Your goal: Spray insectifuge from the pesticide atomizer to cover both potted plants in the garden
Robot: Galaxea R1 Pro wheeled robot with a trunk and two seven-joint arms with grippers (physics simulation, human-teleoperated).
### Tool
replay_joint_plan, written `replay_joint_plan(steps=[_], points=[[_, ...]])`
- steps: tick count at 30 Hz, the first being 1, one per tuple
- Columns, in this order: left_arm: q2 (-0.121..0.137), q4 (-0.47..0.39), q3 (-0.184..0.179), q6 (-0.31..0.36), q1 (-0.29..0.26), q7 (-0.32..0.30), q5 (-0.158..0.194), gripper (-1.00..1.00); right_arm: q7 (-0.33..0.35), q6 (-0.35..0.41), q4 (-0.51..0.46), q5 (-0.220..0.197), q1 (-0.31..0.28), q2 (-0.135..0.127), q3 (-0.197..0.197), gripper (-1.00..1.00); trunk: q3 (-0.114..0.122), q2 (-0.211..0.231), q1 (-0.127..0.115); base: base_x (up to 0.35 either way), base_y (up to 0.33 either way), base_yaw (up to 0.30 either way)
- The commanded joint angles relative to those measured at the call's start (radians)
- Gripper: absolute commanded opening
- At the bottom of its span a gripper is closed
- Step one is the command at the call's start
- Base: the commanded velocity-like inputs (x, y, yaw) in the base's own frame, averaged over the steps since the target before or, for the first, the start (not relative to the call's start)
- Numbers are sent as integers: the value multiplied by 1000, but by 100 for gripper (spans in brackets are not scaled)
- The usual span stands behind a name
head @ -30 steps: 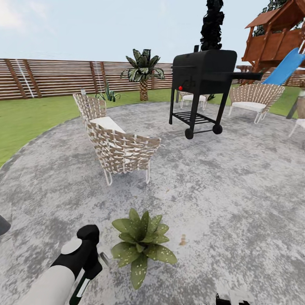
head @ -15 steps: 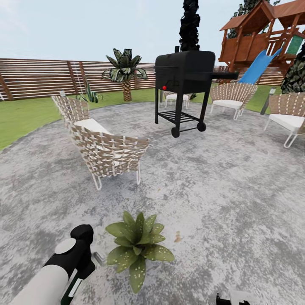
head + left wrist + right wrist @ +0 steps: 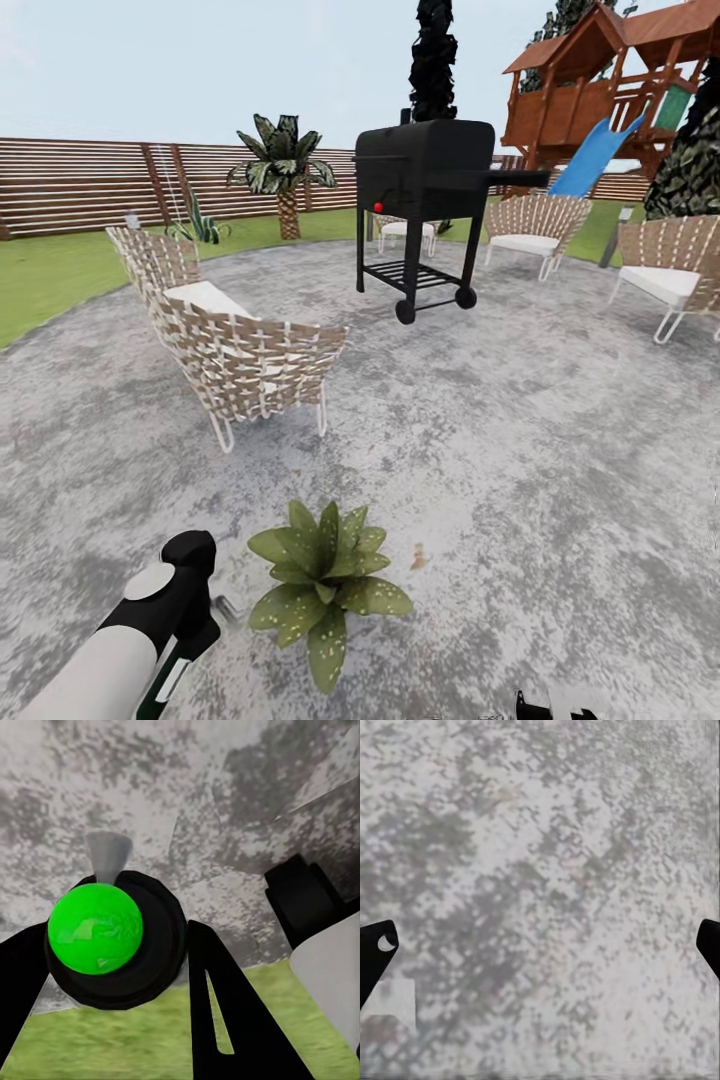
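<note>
Grey mottled stone makes up the round patio (image 3: 560, 470), and one potted plant (image 3: 325, 590), a low rosette of pointed green leaves, sits on it close in front of the robot. The left arm (image 3: 150, 630) reaches in just beside this plant on its left.

In the left wrist view the left gripper (image 3: 120, 967) is clamped around a dark round bottle with a bright green cap and a grey nozzle, the pesticide atomizer (image 3: 96, 930), seen from above; black fingers (image 3: 225, 1020) flank it on both sides.

In the right wrist view the right gripper (image 3: 540, 960) has its two dark fingertips (image 3: 375, 952) at opposite edges, spread wide over bare stone, holding nothing.

Four woven chairs stand on the patio: one nearby (image 3: 235, 350), one behind the grill (image 3: 408, 232), two at the far right (image 3: 535, 228) (image 3: 672, 268). One black wheeled grill (image 3: 425, 205) stands in the middle distance. Beyond lie green lawn (image 3: 50, 280), a slatted brown fence (image 3: 90, 185), one palm-like plant (image 3: 280, 170) and a wooden play tower with a blue slide (image 3: 600, 100).
</note>
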Motion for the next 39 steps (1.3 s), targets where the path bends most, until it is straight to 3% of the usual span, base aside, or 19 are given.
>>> replay_joint_plan(steps=[1,7,15,22,28,39], points=[[1,-2,-2,10,0,-10,-6,-100,-4,-3,2,10,-1,0,-7,100,-1,0,0,0,0,-294],[-2,-3,-1,10,0,-10,-6,-100,-4,-3,2,10,-1,0,-7,100,-1,0,0,-167,36,-299],[1,-3,1,11,0,-10,-6,-100,-4,-3,2,10,-1,0,-6,100,-1,0,0,-122,284,-289],[-1,-3,1,11,0,-10,-6,-100,-4,-3,2,10,-1,3,-6,100,-1,0,0,-1,302,-35],[4,-19,0,11,-1,-10,-6,-100,-4,-3,2,11,-1,3,-6,100,-1,0,0,0,6,-16],[4,-31,1,13,-1,-10,-6,-100,-4,-3,2,11,-1,2,-6,100,-1,0,0,-15,7,-280]])
